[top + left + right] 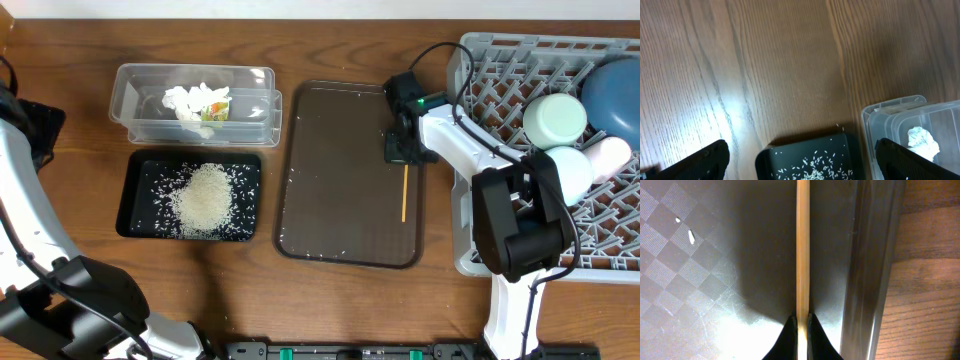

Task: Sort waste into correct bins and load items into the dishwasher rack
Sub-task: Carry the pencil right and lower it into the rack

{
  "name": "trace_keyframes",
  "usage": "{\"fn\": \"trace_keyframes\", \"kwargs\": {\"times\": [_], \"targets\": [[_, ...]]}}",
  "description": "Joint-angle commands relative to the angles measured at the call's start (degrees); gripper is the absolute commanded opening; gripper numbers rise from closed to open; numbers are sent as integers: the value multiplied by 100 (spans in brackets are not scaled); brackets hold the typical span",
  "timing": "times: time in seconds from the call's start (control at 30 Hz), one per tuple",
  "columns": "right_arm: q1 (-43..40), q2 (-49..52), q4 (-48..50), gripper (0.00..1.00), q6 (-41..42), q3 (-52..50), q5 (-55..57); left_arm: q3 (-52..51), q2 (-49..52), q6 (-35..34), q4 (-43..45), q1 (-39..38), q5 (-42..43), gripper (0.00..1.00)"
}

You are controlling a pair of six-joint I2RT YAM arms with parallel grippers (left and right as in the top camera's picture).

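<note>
The right gripper (802, 322) is pinched closed on one end of the thin wooden stick (802, 245). The stick lies on the brown serving tray (340, 170), just beside its right rim and parallel to it. The left gripper (801, 161) hangs with its fingers spread wide and nothing between them, above the wooden table (765, 60). It is off to the left of the black tray (840, 150) of rice grains (207, 197) and the clear tub (875, 125) holding crumpled tissue (923, 142). At the table's right side, the grey dishwasher rack (470, 262) holds the mint green bowl (555, 117) and the dark blue plate (612, 90).
</note>
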Motion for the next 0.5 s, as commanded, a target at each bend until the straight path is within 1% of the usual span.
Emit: {"fn": "trace_keyframes", "kwargs": {"times": [0.0,0.1,0.27,0.4,0.47], "targets": [[-31,142,-70,1,-7,155,-457,13,28,15,-17,22,-33,95],[-146,-31,-385,1,-140,568,-455,13,28,15,-15,22,-33,95],[-472,-490,-1032,1,-590,1340,-452,13,28,15,-15,22,-33,95],[-1016,-953,-1394,1,-1082,1746,-448,13,28,13,-15,22,-33,95],[-1346,-1172,-1427,1,-1235,1768,-450,13,28,13,-15,22,-33,95]]}}
